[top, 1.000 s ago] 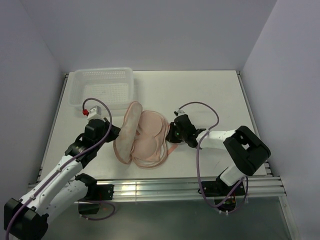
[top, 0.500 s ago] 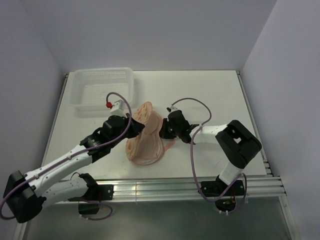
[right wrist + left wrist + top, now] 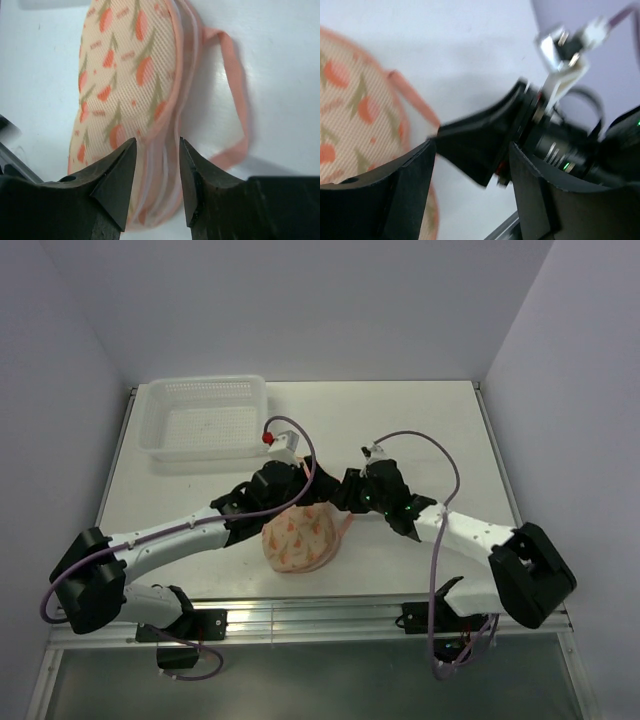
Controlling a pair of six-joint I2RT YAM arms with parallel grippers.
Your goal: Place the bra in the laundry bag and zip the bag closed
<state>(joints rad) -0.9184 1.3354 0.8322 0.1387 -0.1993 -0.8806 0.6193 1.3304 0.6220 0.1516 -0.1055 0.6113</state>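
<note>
Overhead, the laundry bag (image 3: 298, 537) lies folded over on the surface (image 3: 430, 430) just nearside of both claws, no bra in sight — presumably inside — so zipping looks left to do; both arms reach inward until left claw (image 3: 303, 498) and right claw (image 3: 350, 502) nearly meet. From the left wrist, its jaws gape empty, the bag down to their left. From the right wrist, the jaws stand parted over the bag's rim — seam apparently unzipped, pink loop (image 3: 235, 90) to their right.

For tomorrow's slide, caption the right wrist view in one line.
Right gripper straddles the edge of the folded laundry bag, its pink loop trailing on the table.
</note>
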